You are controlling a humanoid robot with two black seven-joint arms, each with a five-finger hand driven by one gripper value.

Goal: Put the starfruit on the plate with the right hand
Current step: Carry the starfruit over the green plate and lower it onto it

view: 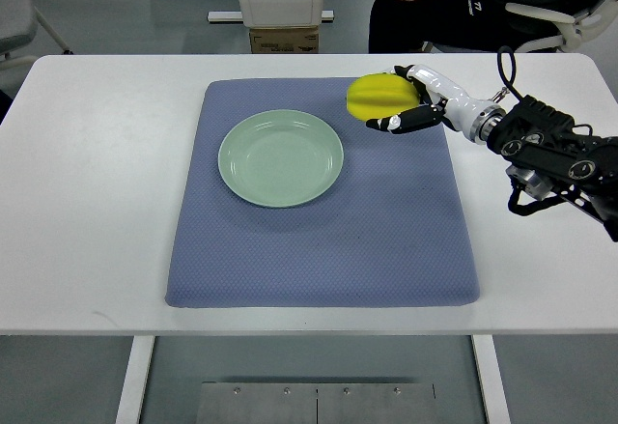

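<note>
A yellow starfruit (377, 95) is at the far right part of the blue mat (323, 240), to the right of the pale green plate (281, 157). My right hand (410, 103) comes in from the right edge and its fingers are curled around the starfruit, thumb below it and fingers (413, 74) over its top right. I cannot tell whether the fruit rests on the mat or is lifted just above it. The plate is empty. The left arm does not show.
The mat lies on a white table (87, 202). A seated person in dark clothes (454, 9) is behind the table's far right edge. A white stand and a cardboard box (283, 38) are behind the far edge.
</note>
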